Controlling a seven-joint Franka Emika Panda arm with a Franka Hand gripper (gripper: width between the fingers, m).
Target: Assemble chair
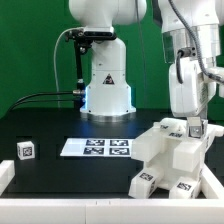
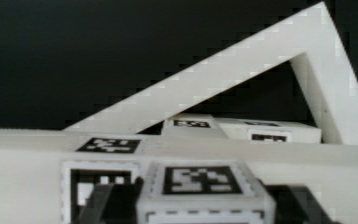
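One gripper [image 1: 193, 128] grips a white chair part [image 1: 172, 150] at the table's [image 1: 60, 125] right edge, fingers closed on it. One marker board [image 1: 98, 147] lies mid-table; one small tagged cube [image 1: 26, 150] sits near the left edge.

Chair parts [image 1: 170, 160] matt white plastic (look 3D-printed), paper-like printed tags; table [image 1: 50, 125] matt black; arm [image 1: 185, 60] glossy white plastic; marker board [image 1: 97, 147] flat white.

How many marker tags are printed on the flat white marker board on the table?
4. On the marker board, they stand in a row, from the exterior view's left to right. None seems hidden.
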